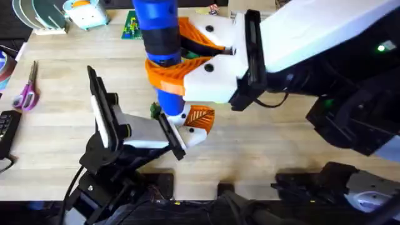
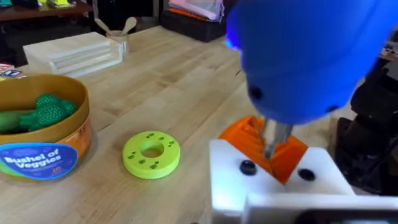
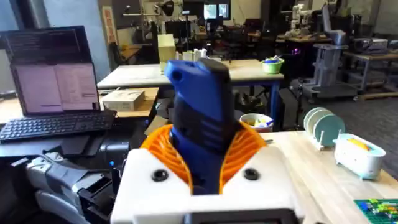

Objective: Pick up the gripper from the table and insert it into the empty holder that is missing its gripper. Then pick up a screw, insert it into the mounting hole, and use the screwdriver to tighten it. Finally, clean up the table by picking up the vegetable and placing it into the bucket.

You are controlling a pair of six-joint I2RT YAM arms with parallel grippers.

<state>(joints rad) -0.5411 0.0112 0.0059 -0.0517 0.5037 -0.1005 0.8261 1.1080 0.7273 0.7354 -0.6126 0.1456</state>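
Note:
My right gripper (image 1: 165, 72) reaches across the table (image 1: 281, 144) and is shut on the screwdriver (image 1: 156, 25), holding it upright; in the right wrist view its orange pads (image 3: 245, 149) clamp the blue handle (image 3: 202, 112). The metal tip (image 2: 271, 140) presses down on the orange gripper (image 2: 258, 140), which sits in the white holder (image 2: 273, 186) of my left gripper (image 1: 190, 128). Two dark screw heads (image 2: 247, 167) show on that holder. A small dark green vegetable (image 1: 155, 110) lies beside the shaft. The bucket (image 2: 43, 158) stands to the side with green toy pieces inside.
A yellow-green disc with holes (image 2: 151, 154) lies between the bucket and the holder. Purple scissors (image 1: 26, 90) and a keyboard edge (image 1: 6, 128) sit at the far left. A plate rack (image 1: 44, 15) and a white-blue object (image 1: 87, 12) stand at the back.

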